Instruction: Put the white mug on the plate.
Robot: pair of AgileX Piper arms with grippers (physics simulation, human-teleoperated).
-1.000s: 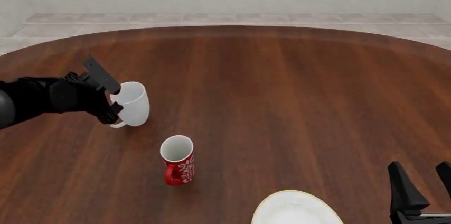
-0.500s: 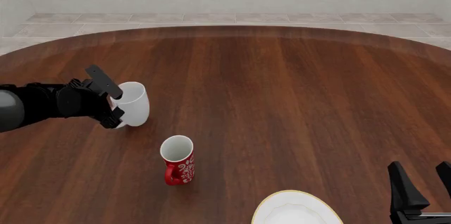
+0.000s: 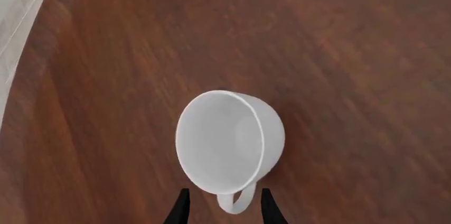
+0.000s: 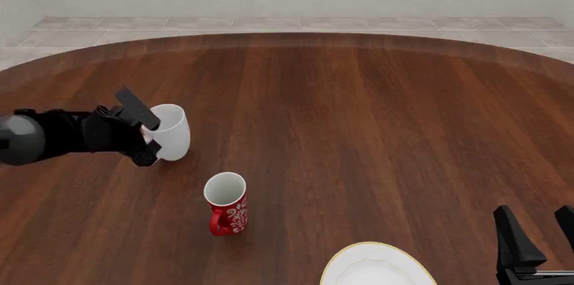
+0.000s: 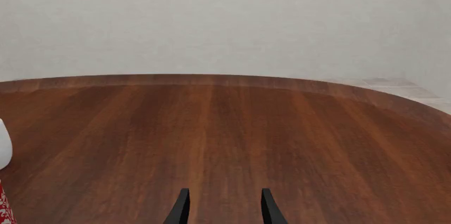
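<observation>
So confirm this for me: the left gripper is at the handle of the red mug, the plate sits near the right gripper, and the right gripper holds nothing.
One thing is wrong: the left gripper is at the handle of the white mug, not the red mug; the left wrist view shows the handle between its fingers. The plate does sit near the right gripper, which holds nothing.

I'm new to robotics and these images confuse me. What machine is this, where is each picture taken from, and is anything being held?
These are simulator renders of two robot arms at a wooden table. The front view looks down from above and behind the arms. The other two come from cameras mounted behind each gripper. The left gripper has its open jaws on either side of the white mug's handle, not clamped yet. The right gripper waits open, holding nothing. A red mug and the plate also sit on the table.
</observation>
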